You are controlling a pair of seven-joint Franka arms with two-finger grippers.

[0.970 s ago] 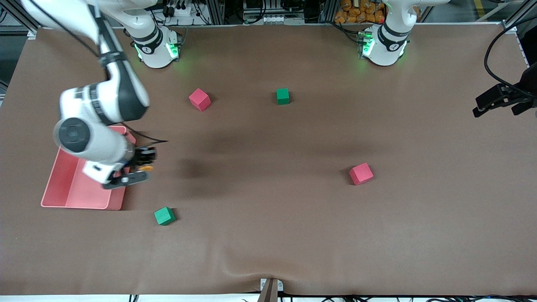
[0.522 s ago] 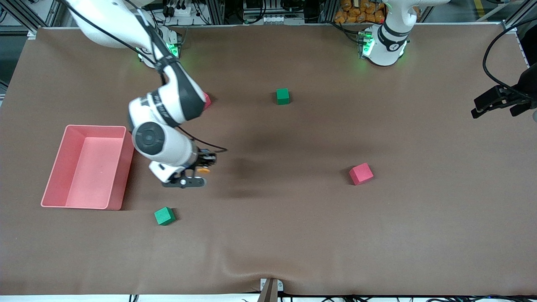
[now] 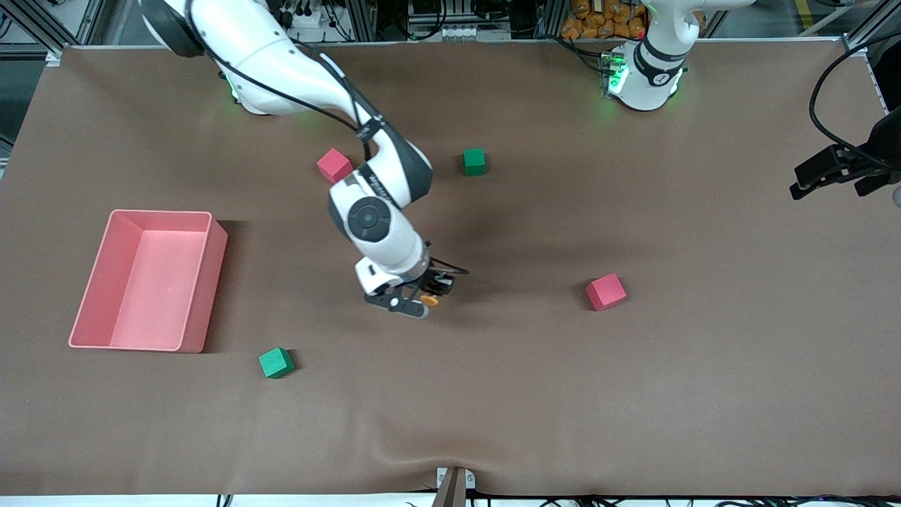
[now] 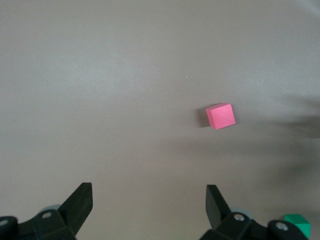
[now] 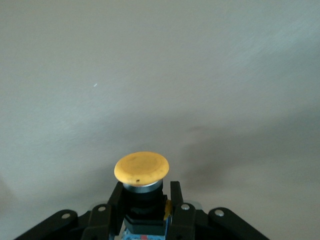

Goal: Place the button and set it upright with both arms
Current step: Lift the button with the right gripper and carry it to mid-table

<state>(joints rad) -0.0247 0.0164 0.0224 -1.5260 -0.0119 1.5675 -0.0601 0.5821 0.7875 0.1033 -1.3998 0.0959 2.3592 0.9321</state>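
We see a matt brown counter [image 3: 535, 394], cloth-like and slightly rippled near its front edge. The button [image 5: 141, 170] looks like plastic: a smooth, faintly shiny orange cap on a black body. Our right arm [image 3: 383, 225] has a glossy white shell; the red bin [image 3: 204, 282] looks like smooth plastic.

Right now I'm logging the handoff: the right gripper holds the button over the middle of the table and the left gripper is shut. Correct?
Not quite: the left gripper is open, its fingers spread wide in the left wrist view. The rest stands: the right gripper holds the button over the middle of the table.
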